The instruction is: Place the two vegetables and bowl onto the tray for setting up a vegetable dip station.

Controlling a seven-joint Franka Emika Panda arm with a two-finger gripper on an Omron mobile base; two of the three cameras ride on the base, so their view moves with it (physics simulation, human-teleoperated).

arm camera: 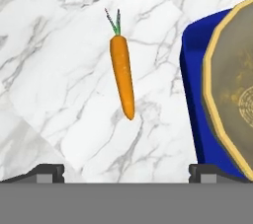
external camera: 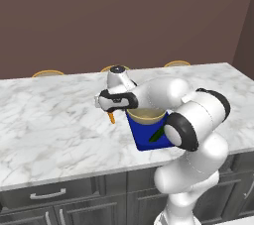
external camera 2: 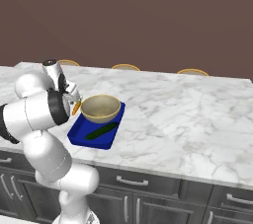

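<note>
The tool [arm camera: 126, 171] is being held above the marble worktop [external camera: 54, 125] with its two finger tips [arm camera: 47, 171] spread wide and nothing pinched between them. In the hand view the carrot [arm camera: 122, 76] is lying flat on the worktop directly ahead of the tool, in line with the gap between the tips, its green top pointing away from the tool and its narrow end toward it. Just to one side of the carrot, apart from it, the deep blue tray [external camera 2: 81, 131] is resting on the worktop. The tan bowl [external camera 2: 101, 108] is sitting on the tray, on the end farther from the front edge of the worktop. The dark green cucumber [external camera 2: 101, 130] is lying on the tray beside the bowl, at the near end. In the base views the carrot [external camera: 111, 117] is seen partly covered by the tool [external camera: 110, 106], just beside the tray's rim.
</note>
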